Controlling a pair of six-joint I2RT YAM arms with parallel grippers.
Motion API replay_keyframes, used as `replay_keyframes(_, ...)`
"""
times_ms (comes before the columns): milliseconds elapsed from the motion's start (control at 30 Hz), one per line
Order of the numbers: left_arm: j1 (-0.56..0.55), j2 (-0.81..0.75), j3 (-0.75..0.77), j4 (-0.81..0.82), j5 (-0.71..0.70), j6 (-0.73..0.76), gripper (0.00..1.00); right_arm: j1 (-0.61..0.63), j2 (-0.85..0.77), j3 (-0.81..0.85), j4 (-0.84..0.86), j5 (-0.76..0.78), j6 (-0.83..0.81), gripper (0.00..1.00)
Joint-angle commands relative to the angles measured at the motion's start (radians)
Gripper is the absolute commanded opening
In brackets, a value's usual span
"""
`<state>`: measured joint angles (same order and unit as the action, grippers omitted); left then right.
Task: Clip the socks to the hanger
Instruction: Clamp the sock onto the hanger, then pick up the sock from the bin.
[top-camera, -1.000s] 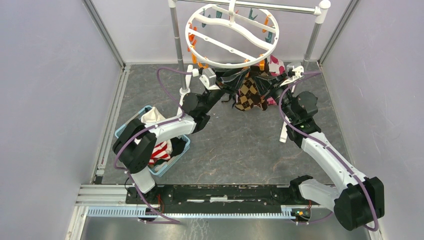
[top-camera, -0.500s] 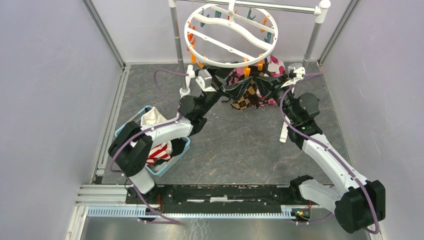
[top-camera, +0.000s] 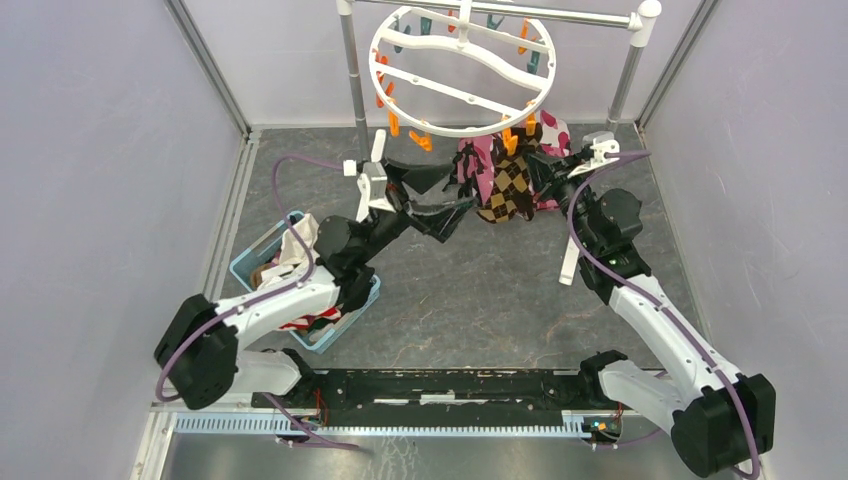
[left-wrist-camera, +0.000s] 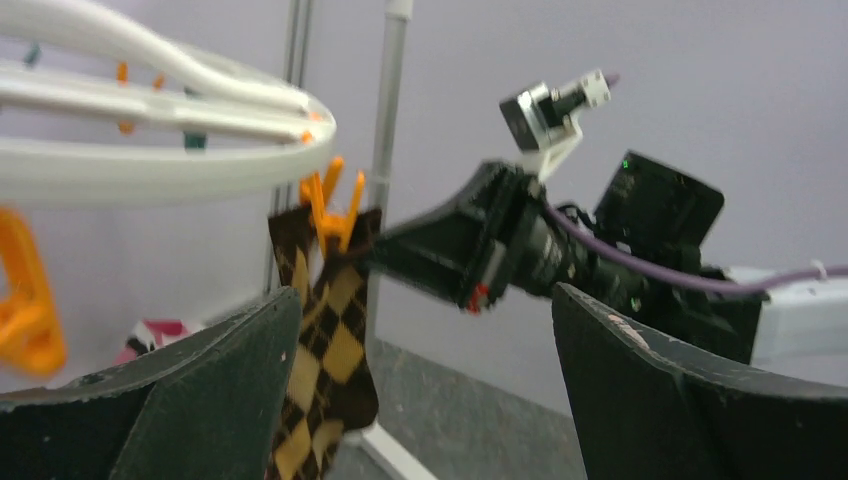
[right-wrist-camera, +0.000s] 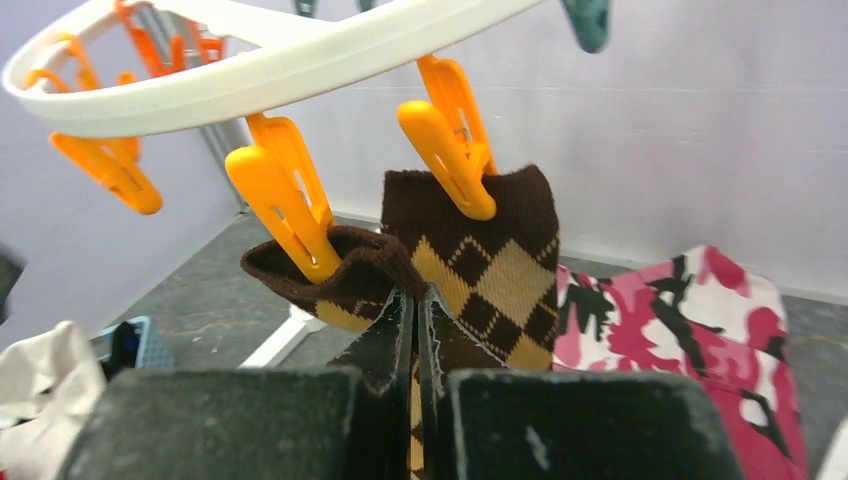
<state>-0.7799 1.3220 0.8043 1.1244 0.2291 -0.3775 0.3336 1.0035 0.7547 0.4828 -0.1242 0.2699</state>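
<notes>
Under the near rim of the hanger (top-camera: 462, 132), at the back of the table, a brown-and-tan argyle sock (top-camera: 512, 190) hangs by one side of its cuff from an orange clothespin (right-wrist-camera: 448, 160), its foot trailing down in front of the pink camouflage cloth (right-wrist-camera: 700, 320). My right gripper (right-wrist-camera: 416, 296) reaches in from the right with its fingers pressed together. Their tips are buried in the loose side of the cuff, which curls over them just beside the neighbouring clothespin (right-wrist-camera: 285, 200). It looks to me like a pinch on that fold, though the cloth hides the very tips. My left gripper (top-camera: 458, 188) hovers just left of the sock, spread wide and holding nothing, apart from both sock and clothespins. I judge this sock nearly done: one pin grips it, and whether the second pin bites the cuff too I cannot tell. The next move calls for my right fingers to let go gently, so the pull does not drag the cuff out of the pin. Then my open left gripper should go down to the blue basket (top-camera: 246, 262) at the left, where a red-and-white striped sock (top-camera: 300, 323) waits among others.
</notes>
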Motion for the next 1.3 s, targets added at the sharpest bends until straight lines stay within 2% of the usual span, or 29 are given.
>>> replay_keyframes(0, 0.003, -0.111, -0.135, -0.150, 0.074, -0.011, 1.00, -0.018, -0.025, 0.008, -0.028, 0.118, -0.060, 0.01)
replay_keyframes(200, 0.002, -0.269, -0.359, -0.210, 0.062, 0.066, 1.00, -0.068, -0.008, 0.042, -0.048, 0.161, -0.074, 0.02)
replay_keyframes(333, 0.002, -0.382, -0.455, -0.272, 0.024, 0.097, 1.00, -0.086, 0.012, 0.073, -0.071, 0.158, -0.089, 0.15)
replay_keyframes(600, 0.002, -0.562, -0.600, -0.420, -0.182, 0.105, 1.00, -0.090, -0.020, 0.016, -0.047, 0.062, -0.099, 0.48)
replay_keyframes(733, 0.003, -0.637, -0.648, -0.442, -0.213, 0.082, 1.00, -0.091, -0.036, -0.019, -0.036, 0.029, -0.100, 0.56)
replay_keyframes(867, 0.003, -0.688, -0.637, -0.511, -0.226, 0.095, 1.00, -0.090, -0.052, -0.069, -0.004, -0.038, -0.090, 0.64)
replay_keyframes(1000, 0.003, -0.713, -0.602, -0.589, -0.260, 0.103, 1.00, -0.088, -0.070, -0.141, 0.040, -0.136, -0.077, 0.67)
replay_keyframes(1133, 0.004, -0.703, -0.512, -0.731, -0.300, 0.085, 1.00, -0.084, -0.123, -0.234, 0.066, -0.213, -0.073, 0.70)
replay_keyframes(1267, 0.010, -0.658, -0.383, -0.903, -0.317, 0.055, 1.00, -0.060, -0.219, -0.345, 0.060, -0.250, -0.090, 0.79)
